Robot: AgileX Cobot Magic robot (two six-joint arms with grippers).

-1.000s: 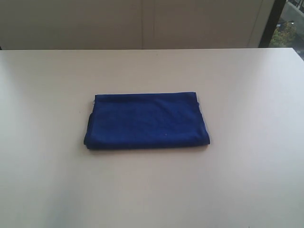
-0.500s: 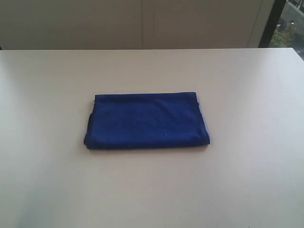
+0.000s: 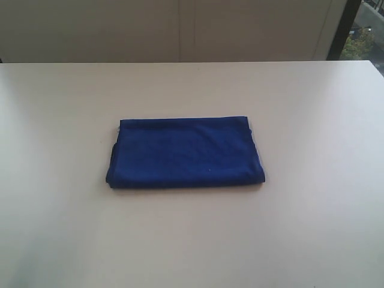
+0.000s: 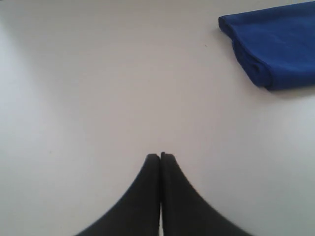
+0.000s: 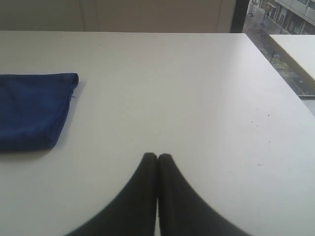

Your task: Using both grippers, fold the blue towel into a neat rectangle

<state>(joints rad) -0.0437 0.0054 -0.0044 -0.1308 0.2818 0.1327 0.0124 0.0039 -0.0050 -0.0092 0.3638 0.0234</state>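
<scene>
Left fingers (image 4: 150,189) pressed together, gripping nothing, over the desk (image 3: 192,240). Right fingers (image 5: 147,189) likewise closed and empty. Well apart from both, blue towel (image 3: 186,153) flat at mid-desk, folded to a rectangle, long axis left to right in the exterior view, rounded fold along its near long edge. Beyond, pale wall (image 3: 120,30) and window (image 3: 366,30).

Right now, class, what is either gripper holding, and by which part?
Nothing. The left gripper and right gripper are shut and empty; the folded towel lies on the table, apart from both.
</scene>
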